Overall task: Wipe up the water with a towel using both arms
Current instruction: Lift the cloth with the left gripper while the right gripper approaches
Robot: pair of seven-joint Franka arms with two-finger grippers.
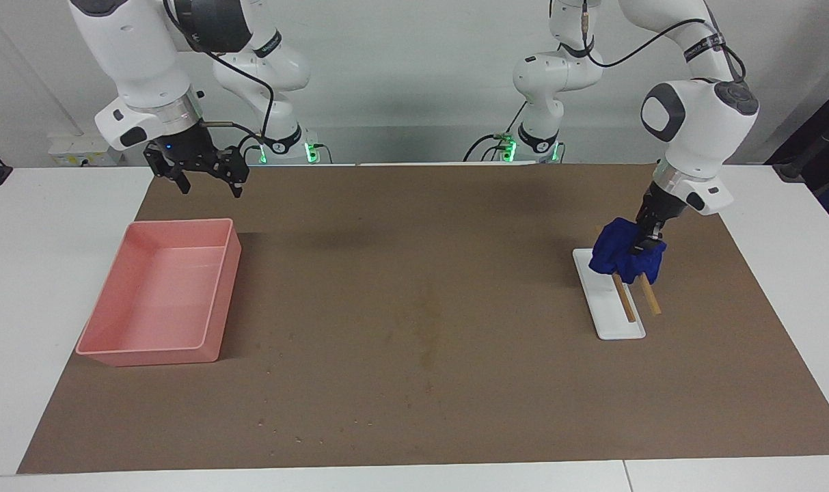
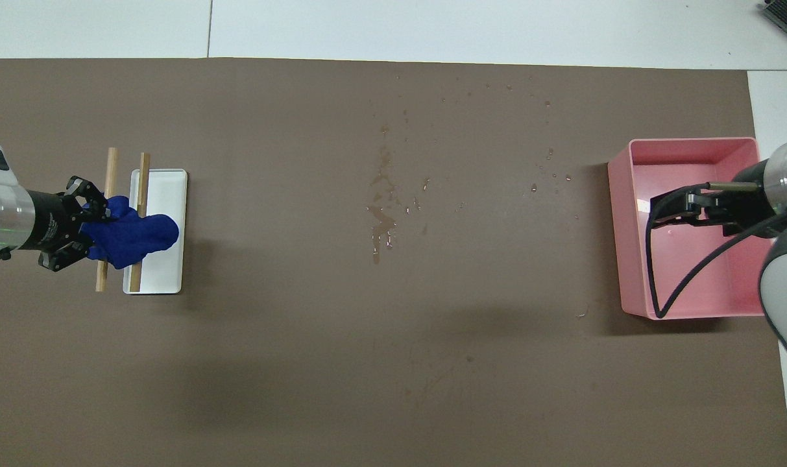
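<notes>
towel point(image 1: 624, 256) likely light, limp, droops once lifted; best pinched at its bunched top | deep blue, fuzzy, draped on sticks point(image 1: 631, 298) over tray point(image 1: 603, 305), left arm's end | left gripper point(image 1: 648, 240) fingers closing on towel | right gripper point(image 1: 206, 186) waits over bin point(image 1: 160, 294), fingers apart | water point(image 2: 381, 207) blotchy streak mid-table, unwiped

A pale grey wall point(image 1: 400, 75) is running along the 12 o'clock edge of the facing view. A white table point(image 1: 38, 287) is carrying a brown paper sheet point(image 1: 421, 383) over its middle. At 3 o'clock something dark point(image 1: 821, 147) is leaning by the wall.
</notes>
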